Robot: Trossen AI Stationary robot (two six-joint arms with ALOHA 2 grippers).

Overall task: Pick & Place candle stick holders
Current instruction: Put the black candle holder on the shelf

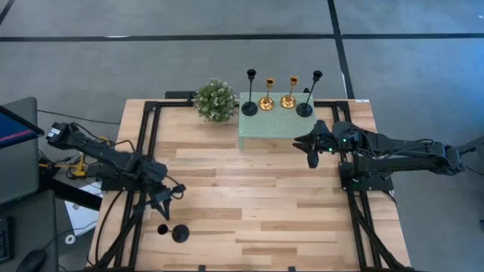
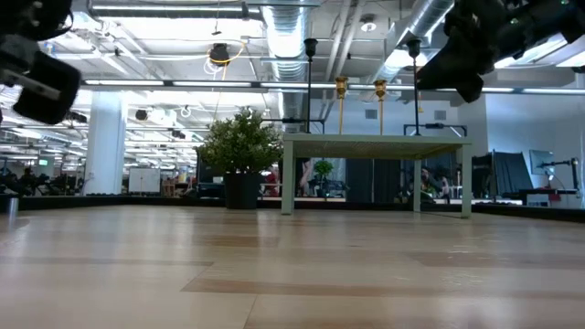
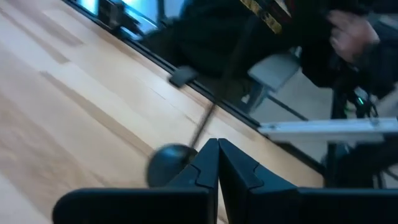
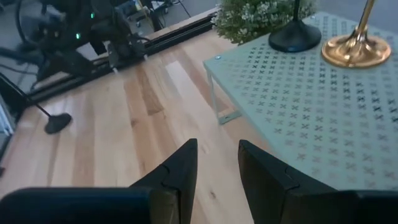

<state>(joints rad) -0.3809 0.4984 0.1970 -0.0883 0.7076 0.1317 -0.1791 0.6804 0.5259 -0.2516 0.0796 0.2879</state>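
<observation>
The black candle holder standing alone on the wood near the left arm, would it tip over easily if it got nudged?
Probably yes. The black candle holder is a thin tall stem on a small round disc base, so a push high up would likely topple it. Once down, the round base might roll in an arc. It looks rigid, not bendy.

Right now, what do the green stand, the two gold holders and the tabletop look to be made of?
The green stand: likely painted sheet metal, matte mint, with rows of small cross-shaped perforations. The gold holders: probably polished or plated metal, since their bases reflect light brightly. The tabletop: light wood planks with visible grain and seams, with a slight sheen in the low view.
</observation>
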